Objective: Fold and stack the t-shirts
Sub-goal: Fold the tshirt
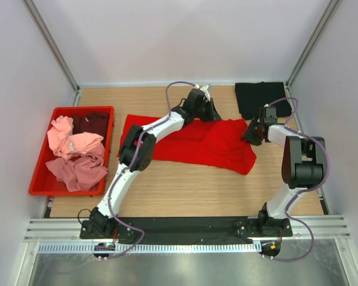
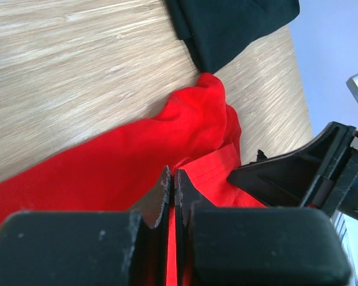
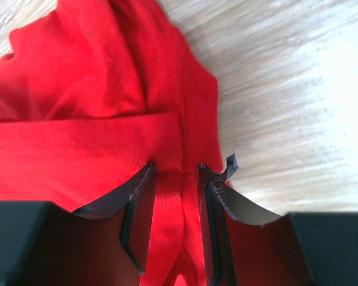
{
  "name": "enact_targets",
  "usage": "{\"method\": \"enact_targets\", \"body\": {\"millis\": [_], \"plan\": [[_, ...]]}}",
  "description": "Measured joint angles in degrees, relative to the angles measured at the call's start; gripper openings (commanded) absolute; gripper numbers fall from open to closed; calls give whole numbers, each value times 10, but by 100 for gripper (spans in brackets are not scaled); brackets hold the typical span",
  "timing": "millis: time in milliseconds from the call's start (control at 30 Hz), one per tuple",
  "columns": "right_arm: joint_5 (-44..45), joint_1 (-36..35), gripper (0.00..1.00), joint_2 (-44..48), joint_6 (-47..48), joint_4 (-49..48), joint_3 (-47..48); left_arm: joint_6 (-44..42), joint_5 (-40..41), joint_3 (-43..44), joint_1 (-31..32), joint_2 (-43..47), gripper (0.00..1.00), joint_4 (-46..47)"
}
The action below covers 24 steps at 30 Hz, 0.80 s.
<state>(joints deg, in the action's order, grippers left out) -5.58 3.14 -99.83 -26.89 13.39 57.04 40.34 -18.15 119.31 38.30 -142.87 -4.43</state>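
Observation:
A bright red t-shirt (image 1: 197, 143) lies spread across the middle of the wooden table. My left gripper (image 1: 206, 111) is at its back edge, and in the left wrist view (image 2: 173, 176) the jaws are shut on a thin strip of the red cloth (image 2: 107, 161). My right gripper (image 1: 251, 133) is at the shirt's right edge. In the right wrist view (image 3: 176, 170) its fingers stand apart, straddling a crease of the red cloth (image 3: 77, 89). A folded black t-shirt (image 1: 259, 98) (image 2: 232, 24) lies flat at the back right.
A red plastic crate (image 1: 83, 109) at the left holds light pink (image 1: 71, 143), dusty rose (image 1: 77, 170) and dark maroon (image 1: 92, 122) shirts in a heap. White walls with metal posts close the table on three sides.

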Motion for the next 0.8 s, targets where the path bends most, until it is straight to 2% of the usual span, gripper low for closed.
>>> {"method": "enact_targets", "body": {"millis": [267,433,600,633,667,700,800], "plan": [[-1,1,32,-21,0,-42,9,0,1,0,0,0,0,1],[-1,1,15,-21,2,-62,8,0,2,-4,0,0,0,3],[-1,1,15,-21,7,-68,8,0,4,-12,0,0,0,3],[-1,1,11,-21,9,-70,8,0,5,-13,0,0,0,3],[-1,1,3,-21,11,-71,8,0,6,-13,0,0,0,3],[-1,1,1,-21,14,-72,8,0,7,-13,0,0,0,3],[-5,1,1,-21,18,-78,8,0,11,-14,0,0,0,2]]}}
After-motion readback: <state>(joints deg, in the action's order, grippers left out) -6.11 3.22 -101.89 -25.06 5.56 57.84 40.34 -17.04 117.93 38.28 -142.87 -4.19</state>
